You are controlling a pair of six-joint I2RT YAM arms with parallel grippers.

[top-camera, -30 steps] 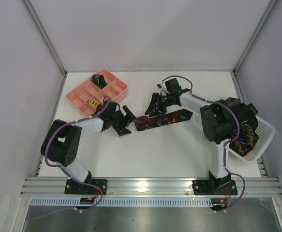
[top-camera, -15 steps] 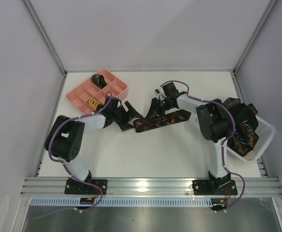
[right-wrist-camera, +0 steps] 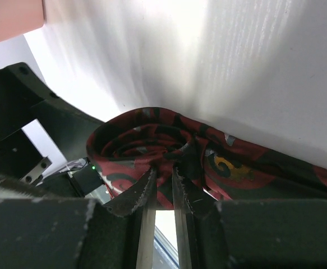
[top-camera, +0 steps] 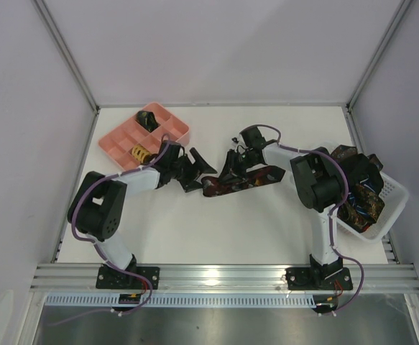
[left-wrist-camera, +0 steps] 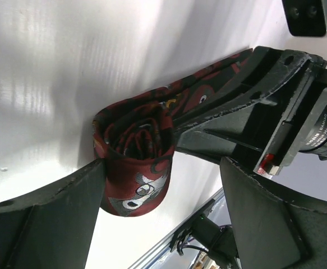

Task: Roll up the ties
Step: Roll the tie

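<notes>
One dark red patterned tie (top-camera: 256, 176) lies across the middle of the table, its left end wound into a roll (top-camera: 213, 187). My right gripper (top-camera: 227, 172) is shut on the coiled fabric: in the right wrist view the fingers (right-wrist-camera: 162, 176) pinch the layers of the roll (right-wrist-camera: 135, 143) with only a thin gap. My left gripper (top-camera: 200, 174) stands open just left of the roll. In the left wrist view the roll (left-wrist-camera: 135, 151) sits between its wide-apart fingers (left-wrist-camera: 169, 196), resting against the left one (left-wrist-camera: 51, 224).
A pink compartment tray (top-camera: 119, 136) at the back left holds a dark rolled tie (top-camera: 149, 118) and a yellow one (top-camera: 139, 153). A white mesh basket (top-camera: 394, 192) at the right edge holds more loose ties (top-camera: 360, 190). The right arm's finger (left-wrist-camera: 247, 112) crosses the left wrist view.
My right gripper has closed on the rolled end. The left gripper has swung right and towards the back, up to the roll, staying open.
</notes>
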